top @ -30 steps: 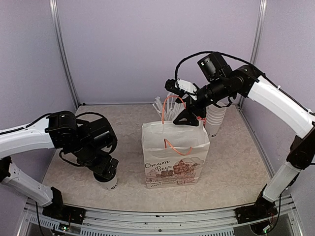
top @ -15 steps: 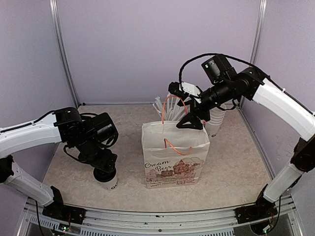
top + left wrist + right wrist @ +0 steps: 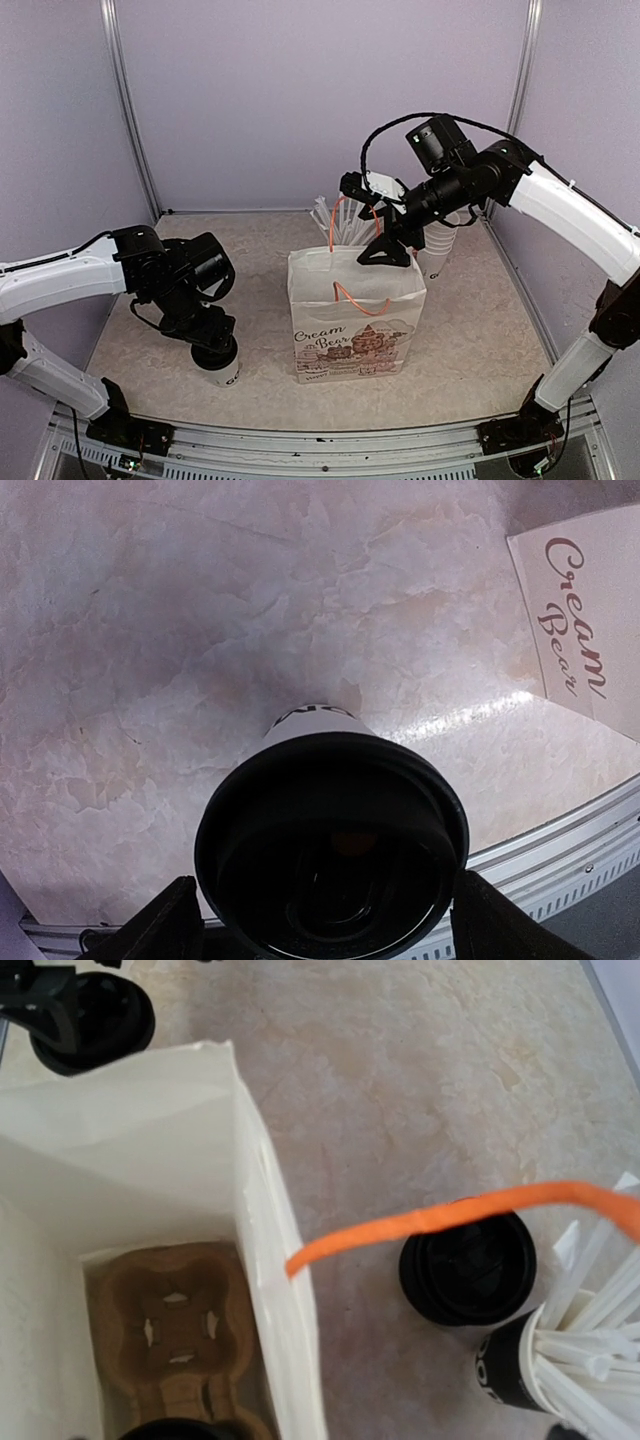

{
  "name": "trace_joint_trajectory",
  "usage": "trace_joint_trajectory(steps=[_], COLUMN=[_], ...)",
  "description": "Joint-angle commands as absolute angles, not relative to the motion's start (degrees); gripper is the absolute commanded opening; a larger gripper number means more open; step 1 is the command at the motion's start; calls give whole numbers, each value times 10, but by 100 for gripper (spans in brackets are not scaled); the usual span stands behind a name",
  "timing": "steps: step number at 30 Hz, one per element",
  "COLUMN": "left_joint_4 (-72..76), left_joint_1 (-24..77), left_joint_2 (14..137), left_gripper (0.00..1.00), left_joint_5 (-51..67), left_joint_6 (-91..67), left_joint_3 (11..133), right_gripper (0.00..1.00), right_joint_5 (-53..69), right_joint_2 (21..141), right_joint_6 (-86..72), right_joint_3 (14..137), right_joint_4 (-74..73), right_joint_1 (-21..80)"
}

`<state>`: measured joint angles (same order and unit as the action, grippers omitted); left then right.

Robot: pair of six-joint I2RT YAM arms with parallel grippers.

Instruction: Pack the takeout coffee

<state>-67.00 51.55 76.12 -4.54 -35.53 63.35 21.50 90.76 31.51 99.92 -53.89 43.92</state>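
One takeout coffee (image 3: 224, 372), a white cup with a black lid (image 3: 330, 845), stands on the table left of the bag. My left gripper (image 3: 211, 347) is down over it. Its fingers (image 3: 165, 920) sit on either side of the lid's rim with no gap showing, and I cannot tell whether they press on it. A stack of black lids stands behind the bag. My right gripper (image 3: 388, 250) hovers open over the bag's back edge, beside the raised orange handle (image 3: 430, 1222). Its own fingers do not show in the right wrist view.
The white paper bag (image 3: 355, 320) stands open mid-table, with a brown cup carrier (image 3: 175, 1330) at its bottom. Behind it are a dark cup of white straws (image 3: 575, 1360) and a stack of plain white cups (image 3: 437, 240). The table's metal front rail (image 3: 560, 870) runs close by the left cup.
My left gripper has come down over the cup and its fingers have drawn in toward the lid. My right arm has shifted slightly, staying over the bag's back edge.
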Motion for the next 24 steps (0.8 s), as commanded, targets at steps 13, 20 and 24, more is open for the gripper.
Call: trace_joint_trajectory(steps=[13, 20, 24], left_joint_4=[-672, -689, -684], left_joint_1=[507, 511, 520], left_joint_2=[775, 766, 775], left_gripper=[83, 83, 83], left_joint_5=[-49, -40, -38], left_joint_6=[-337, -331, -330], left_joint_3=[639, 655, 639], right_gripper=[93, 93, 93], right_joint_5=[221, 216, 214], right_joint_2=[906, 908, 908], right_joint_6=[315, 315, 315], right_joint_3=[975, 975, 974], right_joint_4=[-526, -525, -525], right_joint_1=[435, 436, 436])
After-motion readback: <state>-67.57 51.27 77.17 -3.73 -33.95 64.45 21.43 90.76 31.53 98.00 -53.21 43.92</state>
